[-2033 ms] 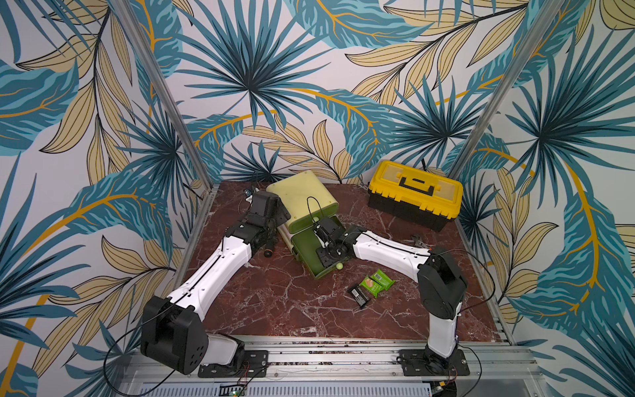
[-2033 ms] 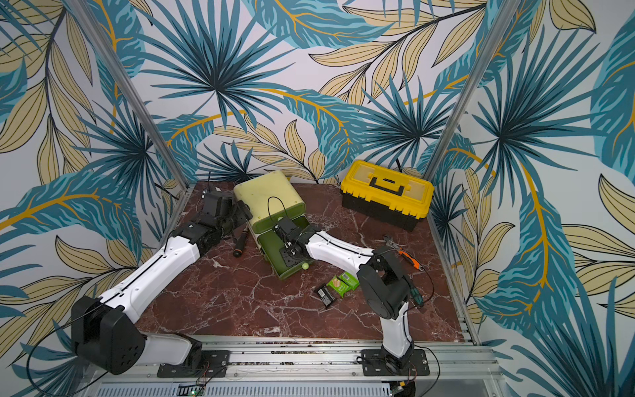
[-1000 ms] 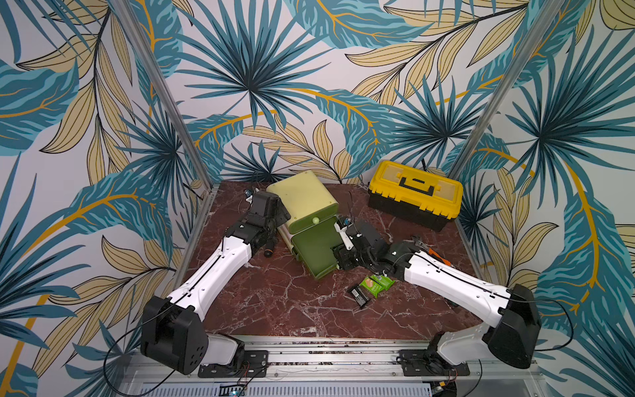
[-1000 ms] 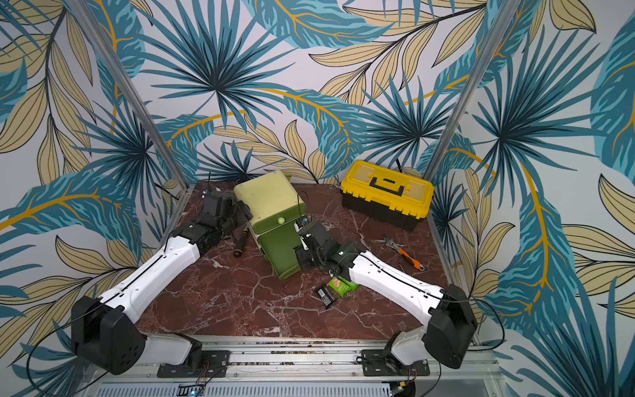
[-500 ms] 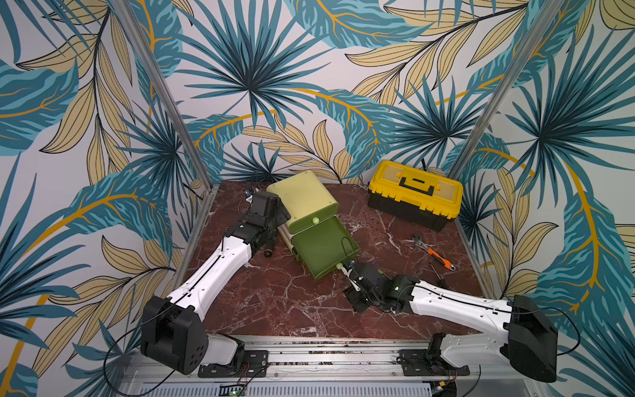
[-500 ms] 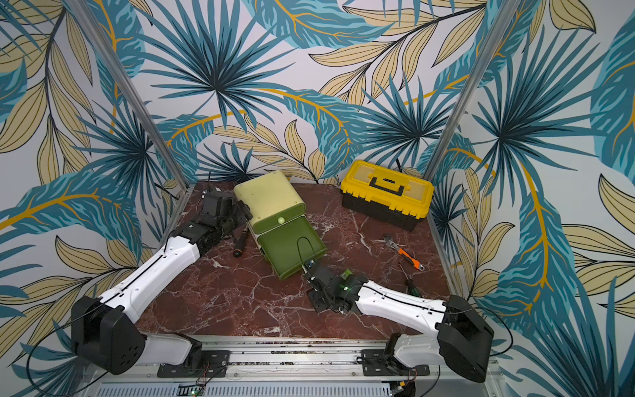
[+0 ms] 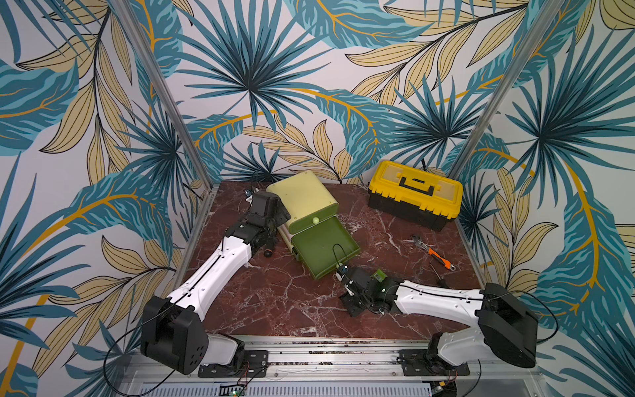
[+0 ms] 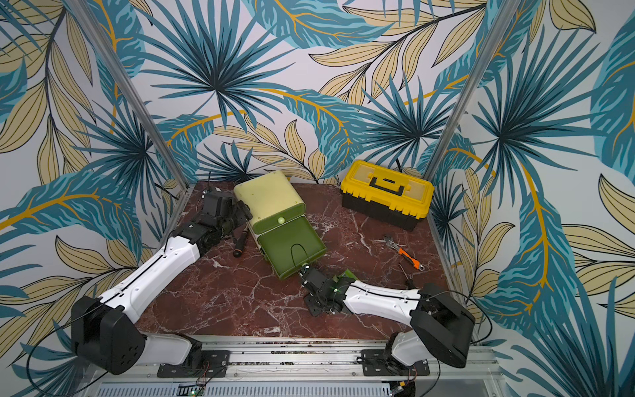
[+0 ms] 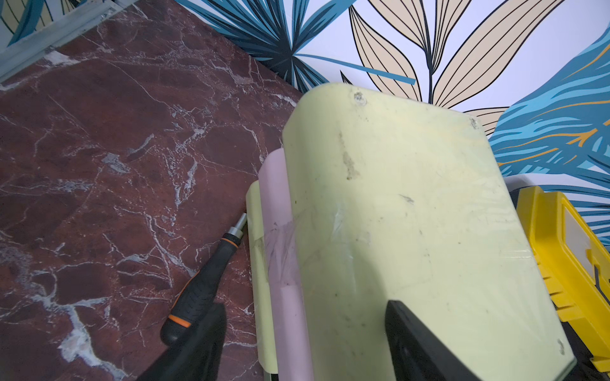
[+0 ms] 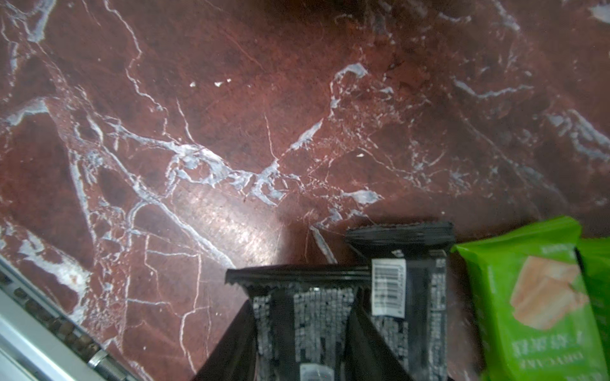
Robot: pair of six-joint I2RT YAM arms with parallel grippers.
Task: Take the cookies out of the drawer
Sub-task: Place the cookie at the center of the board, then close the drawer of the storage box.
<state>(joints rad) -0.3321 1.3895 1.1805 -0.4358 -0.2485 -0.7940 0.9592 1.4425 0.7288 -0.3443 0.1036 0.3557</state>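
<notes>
The green drawer (image 7: 318, 245) (image 8: 290, 240) stands pulled out of the pale yellow cabinet (image 7: 302, 196) (image 9: 412, 204), and its visible floor is bare. My right gripper (image 7: 354, 304) (image 8: 318, 302) (image 10: 302, 349) hangs low over the marble in front of the drawer, shut on a black cookie packet (image 10: 303, 306) with white print. A second black packet (image 10: 412, 273) and a bright green one (image 10: 534, 297) (image 7: 379, 274) lie on the table right beside it. My left gripper (image 7: 276, 216) (image 9: 305, 308) is open at the cabinet's left side, one finger (image 9: 419, 343) over its top.
A yellow toolbox (image 7: 414, 192) sits at the back right. An orange-handled wrench (image 7: 436, 256) lies near the right edge. A black screwdriver (image 9: 201, 290) (image 7: 269, 245) lies against the cabinet's left side, under my left arm. The metal rail (image 10: 39, 336) runs along the table front.
My right gripper came out of the drawer holding a black packet and swung down to the table front beside the other packets. The left arm has not moved.
</notes>
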